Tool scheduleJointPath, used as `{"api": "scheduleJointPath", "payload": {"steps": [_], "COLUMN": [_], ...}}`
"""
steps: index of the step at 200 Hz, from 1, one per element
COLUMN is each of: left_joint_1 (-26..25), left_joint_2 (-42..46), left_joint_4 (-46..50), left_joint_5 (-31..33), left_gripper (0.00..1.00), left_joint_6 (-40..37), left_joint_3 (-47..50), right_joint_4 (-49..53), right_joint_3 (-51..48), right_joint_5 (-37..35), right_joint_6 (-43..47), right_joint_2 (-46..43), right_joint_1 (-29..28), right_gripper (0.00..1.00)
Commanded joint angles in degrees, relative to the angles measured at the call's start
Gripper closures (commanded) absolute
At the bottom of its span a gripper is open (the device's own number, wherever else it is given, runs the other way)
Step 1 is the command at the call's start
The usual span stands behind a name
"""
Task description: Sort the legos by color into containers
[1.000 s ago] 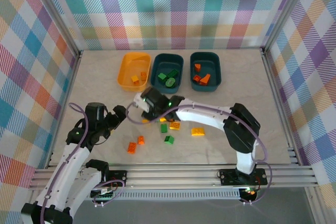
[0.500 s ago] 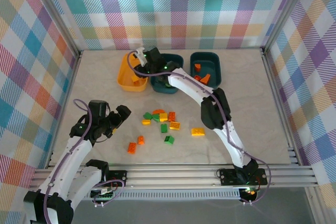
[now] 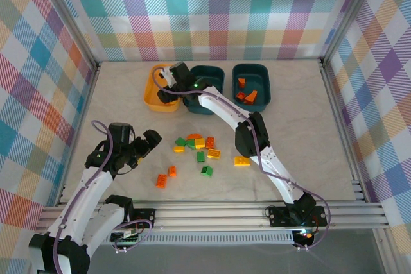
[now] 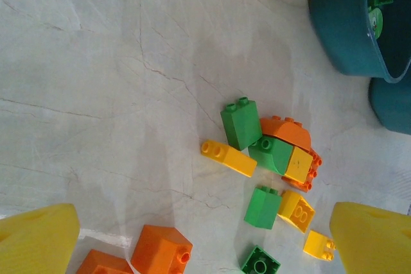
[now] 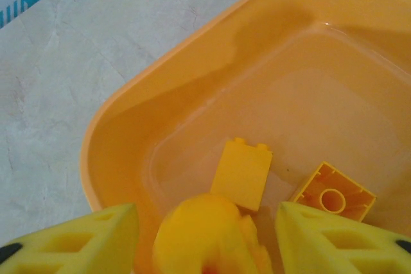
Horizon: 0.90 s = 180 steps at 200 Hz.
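Top external view: plaid walls [image 3: 212, 11] are enclosing a pale marbled table [image 3: 308, 145]. At left, the left gripper [image 3: 146, 144] is hovering low, fingers spread wide, near the loose legos [image 3: 200, 145]. The right arm [image 3: 250, 133] is stretching far across, its right gripper [image 3: 164, 85] hanging over the yellow-orange tub [image 3: 153, 99], fingers apart, a blurred yellow brick [image 5: 205, 235] between them. Two teal tubs [image 3: 217, 70] are sitting just beside it.

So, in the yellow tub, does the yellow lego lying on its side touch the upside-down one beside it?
Apart. The right wrist view shows bare floor of the yellow tub between the yellow lego lying on its side and the upside-down yellow lego.
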State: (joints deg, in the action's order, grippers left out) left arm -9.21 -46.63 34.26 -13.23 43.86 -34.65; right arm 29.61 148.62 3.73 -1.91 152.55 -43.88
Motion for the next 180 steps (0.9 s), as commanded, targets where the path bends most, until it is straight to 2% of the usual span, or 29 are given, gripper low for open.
{"api": "scheduleJointPath", "payload": {"steps": [1,27,42,58,75,86,102,126,145,160,180], "left_joint_1": [0.77,0.78,0.73,0.73,0.43,-0.73,-5.66,-17.95,-25.98,-28.91,-29.28], "left_joint_2": [-0.06,-0.13,0.03,0.30,0.28,-0.24,-2.32,-7.92,-14.49,-18.30,-19.94], "left_joint_4": [-0.77,-1.08,-1.45,-2.79,-5.99,-8.29,-9.91,-12.22,-13.30,-13.56,-14.53], "left_joint_5": [-1.46,-1.99,-2.58,-3.55,-5.52,-6.10,-3.55,4.11,7.33,8.22,8.23], "left_gripper": [0.00,0.00,0.00,0.00,0.01,0.02,0.04,0.04,0.05,0.05,0.05], "left_joint_6": [-1.10,-0.64,-0.57,-0.63,-0.36,-0.25,-0.61,-1.01,-1.85,-2.58,-2.63], "left_joint_3": [0.20,0.12,0.19,0.50,1.72,2.34,2.15,0.29,-2.44,-4.08,-4.39], "right_joint_4": [-0.99,0.98,1.65,-3.10,-12.49,-14.61,-12.29,-8.94,-3.46,0.56,7.80], "right_joint_3": [1.89,1.55,-4.48,-19.56,-41.47,-52.37,-64.92,-83.84,-93.56,-97.96,-100.31], "right_joint_5": [0.56,-2.28,-3.92,-7.73,-12.66,-15.00,-19.65,-23.82,-25.42,-23.31,-20.57], "right_joint_6": [0.48,1.01,-0.65,-3.01,-6.86,-9.54,-14.28,-21.49,-25.85,-26.90,-28.96], "right_joint_2": [-3.19,-5.47,-10.17,-20.37,-34.08,-41.39,-49.90,-61.29,-68.47,-73.02,-75.76], "right_joint_1": [0.20,0.17,0.20,0.20,0.20,0.20,0.20,0.20,0.20,0.20,0.20], "right_gripper": [0.38,0.35,0.38,0.38,0.33,0.29,0.25,0.18,0.13,0.11,0.13]}}
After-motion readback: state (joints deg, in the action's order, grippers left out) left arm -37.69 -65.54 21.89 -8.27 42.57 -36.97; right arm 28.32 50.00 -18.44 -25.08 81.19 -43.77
